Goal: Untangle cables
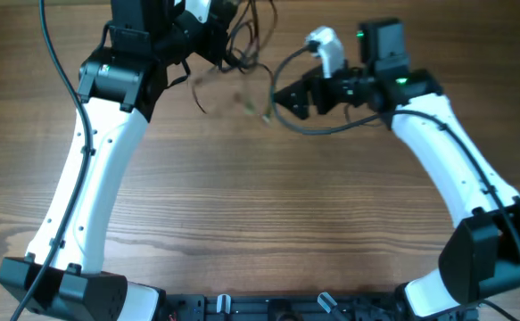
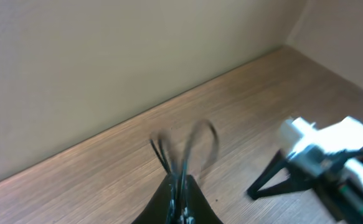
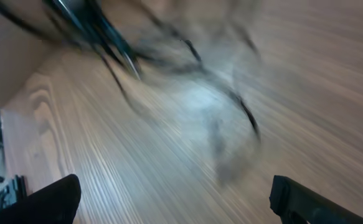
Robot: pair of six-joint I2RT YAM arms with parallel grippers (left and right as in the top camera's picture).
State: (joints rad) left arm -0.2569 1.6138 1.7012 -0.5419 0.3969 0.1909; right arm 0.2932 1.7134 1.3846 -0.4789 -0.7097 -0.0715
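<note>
Up at the far edge of the table (image 1: 260, 214), the left end effector (image 2: 181, 198) has its fingers pressed together and clamped on the cables (image 2: 185, 158). In its own wrist view, thin black strands come out from between the fingertips and rise in two narrow loops. Behind them are the wood grain and the pale wall (image 2: 106, 62).

From overhead, the cables hang off that grip in a loose tangle. Some strands reach up toward the top edge of the view. Others trail down and to the right, ending in small blurred tips just over the table between the two arms. Whether those lowest tips touch the wood cannot be told.

The right end effector (image 3: 178, 199) stands with its fingers wide apart and nothing between them. It points left toward the tangle and is near it but not touching it. Its wrist view shows the two dark fingertips at the bottom corners. The cables are smeared by blur across the upper part of that view, above the table surface, and their plug ends cannot be made out. A thicker black cable curves under the right arm (image 1: 438, 134); it belongs to the arm and is not part of the tangle.
</note>
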